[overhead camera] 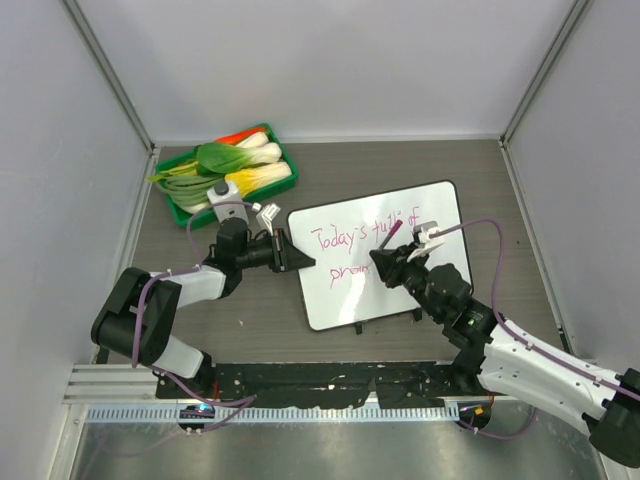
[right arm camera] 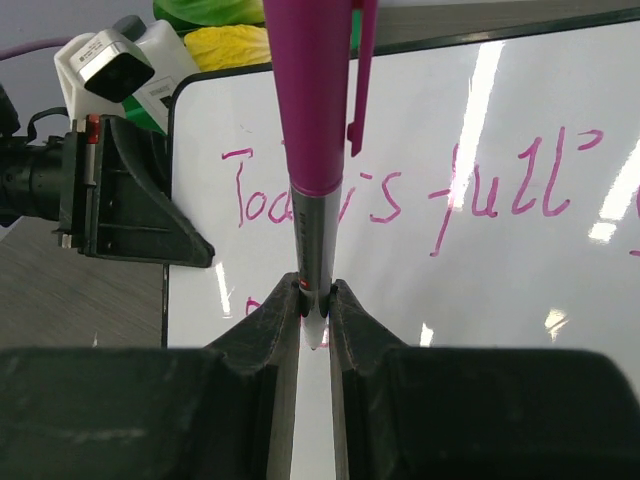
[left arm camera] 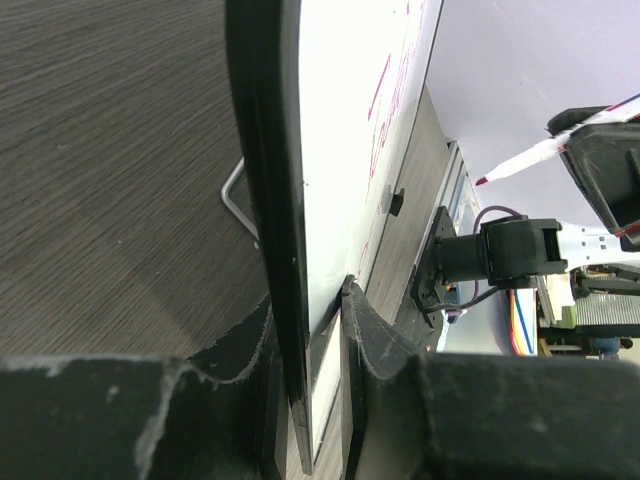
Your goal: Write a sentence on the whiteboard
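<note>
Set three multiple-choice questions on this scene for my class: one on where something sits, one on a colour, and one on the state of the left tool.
1. Where is the green tray relative to the whiteboard?
A) beyond its far-left corner
B) beside its near-right corner
C) on top of it

2. What colour is the sentence?
A) blue
B) pink-magenta
C) black

3. What is the left tool doing?
A) hanging open, holding nothing
B) shut on the whiteboard's left edge
C) lying open in the green tray

Answers:
1 A: the top view shows the tray off the board, towards the far left.
2 B: the script reads pink in both the top and right wrist views.
3 B: the left wrist view shows its fingers pressed on either side of the board's rim.
</note>
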Available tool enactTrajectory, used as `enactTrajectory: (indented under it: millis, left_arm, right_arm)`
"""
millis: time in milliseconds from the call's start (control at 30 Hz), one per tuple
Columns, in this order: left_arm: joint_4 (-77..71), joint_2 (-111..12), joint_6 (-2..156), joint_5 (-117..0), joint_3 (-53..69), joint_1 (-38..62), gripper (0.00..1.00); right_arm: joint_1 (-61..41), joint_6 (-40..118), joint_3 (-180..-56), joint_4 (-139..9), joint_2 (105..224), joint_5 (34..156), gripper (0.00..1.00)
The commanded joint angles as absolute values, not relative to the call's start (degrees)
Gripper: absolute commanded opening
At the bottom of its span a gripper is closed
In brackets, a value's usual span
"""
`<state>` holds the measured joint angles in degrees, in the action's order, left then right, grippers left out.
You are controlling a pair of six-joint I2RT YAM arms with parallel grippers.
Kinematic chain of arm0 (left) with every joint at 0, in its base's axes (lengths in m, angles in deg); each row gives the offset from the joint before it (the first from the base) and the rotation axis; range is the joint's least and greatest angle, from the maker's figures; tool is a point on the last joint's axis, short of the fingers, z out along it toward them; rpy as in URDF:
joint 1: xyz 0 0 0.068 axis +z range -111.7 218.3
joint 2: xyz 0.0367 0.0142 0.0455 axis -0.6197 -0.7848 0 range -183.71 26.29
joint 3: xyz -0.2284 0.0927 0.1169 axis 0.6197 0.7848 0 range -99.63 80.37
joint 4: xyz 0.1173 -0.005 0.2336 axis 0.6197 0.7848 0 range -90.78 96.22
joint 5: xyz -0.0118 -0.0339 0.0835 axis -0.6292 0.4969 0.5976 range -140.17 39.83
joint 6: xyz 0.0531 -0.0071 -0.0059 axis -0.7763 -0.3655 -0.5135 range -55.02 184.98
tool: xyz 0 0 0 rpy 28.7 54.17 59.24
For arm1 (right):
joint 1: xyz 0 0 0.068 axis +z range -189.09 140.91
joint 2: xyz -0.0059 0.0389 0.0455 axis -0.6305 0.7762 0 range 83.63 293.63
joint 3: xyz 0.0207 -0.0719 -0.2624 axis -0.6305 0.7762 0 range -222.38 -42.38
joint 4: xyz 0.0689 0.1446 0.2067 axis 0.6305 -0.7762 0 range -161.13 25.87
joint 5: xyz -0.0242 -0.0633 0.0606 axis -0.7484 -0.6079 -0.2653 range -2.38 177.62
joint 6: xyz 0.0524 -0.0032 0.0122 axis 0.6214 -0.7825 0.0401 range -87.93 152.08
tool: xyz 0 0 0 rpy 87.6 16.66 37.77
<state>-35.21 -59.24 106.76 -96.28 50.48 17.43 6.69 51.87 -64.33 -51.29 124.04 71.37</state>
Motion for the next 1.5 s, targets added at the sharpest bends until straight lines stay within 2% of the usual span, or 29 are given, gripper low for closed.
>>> enactTrajectory:
  millis: [0, 33, 67, 167, 267, 433, 633, 767, 833, 967, 1067, 1167, 1233, 1467]
  left_arm:
    - [-30.31, -60.89, 97.76, -85.68, 50.57, 17.73, 0.00]
    - [-30.22, -60.72, 97.76, -85.77, 50.66, 17.73, 0.01]
    - [-29.79, -60.54, 97.68, -85.68, 50.49, 17.82, 0.08]
    - [-27.94, -58.53, 97.15, -84.46, 50.66, 17.73, 0.39]
    - [-27.93, -55.02, 97.41, -82.88, 51.97, 17.73, 0.59]
    - [-25.22, -46.33, 97.58, -79.63, 53.74, 17.03, 0.75]
    - [-8.81, -26.48, 97.23, -65.23, 54.01, 15.45, 0.81]
    - [3.59, -20.56, 93.99, -60.29, 48.22, 10.37, 0.83]
    - [5.63, -20.99, 93.20, -59.49, 44.01, 6.94, 0.84]
    - [2.40, -26.34, 93.54, -66.50, 37.50, 1.39, 0.85]
    - [-2.69, -32.40, 92.58, -74.68, 34.24, -1.86, 0.78]
    - [-7.00, -36.88, 91.70, -79.07, 32.39, -3.62, 0.78]
    - [-8.42, -40.57, 91.35, -81.37, 30.63, -4.33, 0.73]
    - [-17.29, -47.53, 94.07, -86.65, 28.52, -5.30, 0.63]
  right_arm:
    - [9.43, 47.81, -64.70, -47.61, 123.27, 63.27, 0.01]
    - [9.43, 48.24, -64.70, -47.70, 123.71, 63.36, 0.01]
    - [9.51, 48.51, -64.88, -47.87, 123.80, 63.36, 0.01]
    - [9.43, 49.91, -66.02, -48.84, 123.98, 63.97, 0.01]
    - [9.43, 50.79, -67.16, -50.24, 123.36, 64.85, 0.01]
    - [9.34, 50.80, -69.36, -52.79, 121.43, 65.82, 0.01]
    - [9.43, 52.02, -70.77, -54.73, 119.41, 66.87, 0.01]
    - [9.34, 53.34, -71.64, -53.94, 120.19, 70.64, 0.01]
    - [9.34, 54.66, -72.61, -53.85, 121.07, 73.19, 0.01]
    - [8.81, 58.17, -72.88, -51.40, 122.13, 78.55, 0.01]
    - [6.01, 61.07, -73.49, -51.04, 122.39, 82.16, 0.01]
    - [1.27, 67.37, -73.23, -49.12, 122.22, 91.70, 0.01]
    - [-2.07, 71.78, -71.48, -45.78, 121.26, 96.47, 0.01]
    - [-4.55, 75.84, -70.33, -43.56, 120.90, 101.77, 0.01]
